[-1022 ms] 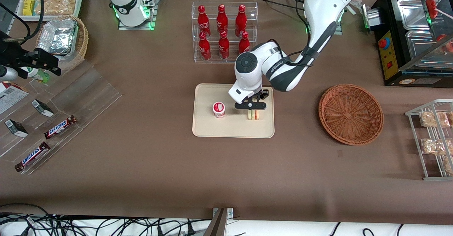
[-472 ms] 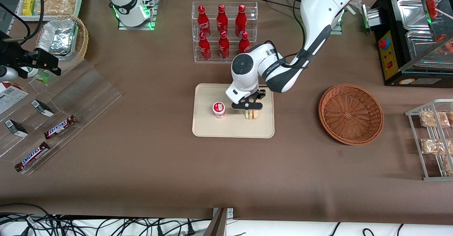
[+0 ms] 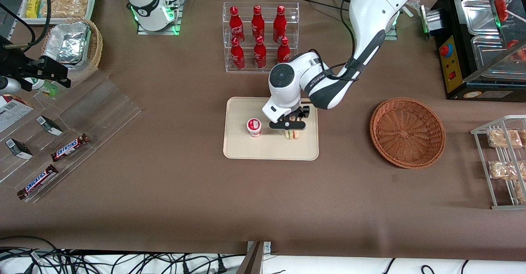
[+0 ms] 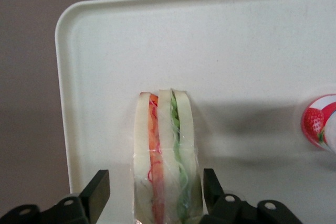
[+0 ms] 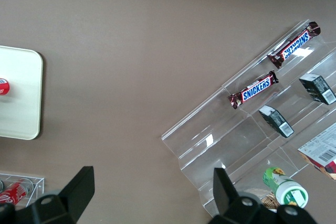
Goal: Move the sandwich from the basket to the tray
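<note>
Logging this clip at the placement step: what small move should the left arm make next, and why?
Probably lift the tool straight up and clear. The sandwich already stands on its edge on the tray, with open gaps between it and each finger, so it looks released. The basket lies empty, and the yogurt cup stands near the sandwich.

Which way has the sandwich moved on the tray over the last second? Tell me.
Yes. The sandwich shifted slightly toward the yogurt cup on the tray, between the open gripper fingers; the basket sits empty.
</note>
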Robot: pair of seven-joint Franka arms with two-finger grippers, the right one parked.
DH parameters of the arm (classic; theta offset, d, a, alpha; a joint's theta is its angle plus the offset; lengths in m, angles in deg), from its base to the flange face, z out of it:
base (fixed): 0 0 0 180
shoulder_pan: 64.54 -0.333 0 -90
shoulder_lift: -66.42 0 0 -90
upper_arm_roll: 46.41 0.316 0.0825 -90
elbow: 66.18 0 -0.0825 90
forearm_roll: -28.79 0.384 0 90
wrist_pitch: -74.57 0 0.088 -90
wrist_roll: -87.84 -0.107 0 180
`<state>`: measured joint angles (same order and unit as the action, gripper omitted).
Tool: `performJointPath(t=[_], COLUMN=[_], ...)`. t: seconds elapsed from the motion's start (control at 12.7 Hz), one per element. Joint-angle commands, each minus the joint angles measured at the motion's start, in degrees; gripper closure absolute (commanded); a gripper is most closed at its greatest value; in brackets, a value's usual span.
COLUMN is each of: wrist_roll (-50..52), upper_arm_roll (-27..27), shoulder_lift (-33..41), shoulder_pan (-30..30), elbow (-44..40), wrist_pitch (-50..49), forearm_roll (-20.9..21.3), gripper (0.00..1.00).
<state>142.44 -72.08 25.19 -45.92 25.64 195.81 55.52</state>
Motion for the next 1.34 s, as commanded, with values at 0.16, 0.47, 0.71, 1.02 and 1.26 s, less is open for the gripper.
performJointPath(t=[0.16,0.47,0.71,1.02,1.26], wrist_roll=[-0.63,-13.34,-21.44,-34.53,-47.17], upper_arm_roll=[-0.87,-0.78,-0.87,1.05,9.47], shoulder_lift=[5.53,10.64,11.52,14.50,17.05], shoulder_pan=[-5.07,-12.62,-18.34,-23.62,-22.84], elbow=[-7.43,-12.71,-15.97,-16.06,-16.06], wrist_pitch=[-13.19,-21.89,-26.74,-28.15,-28.69], forearm_roll=[-1.58,-9.06,-10.47,-14.77,-20.83], gripper=[0.00,0.00,0.00,0.00,0.00])
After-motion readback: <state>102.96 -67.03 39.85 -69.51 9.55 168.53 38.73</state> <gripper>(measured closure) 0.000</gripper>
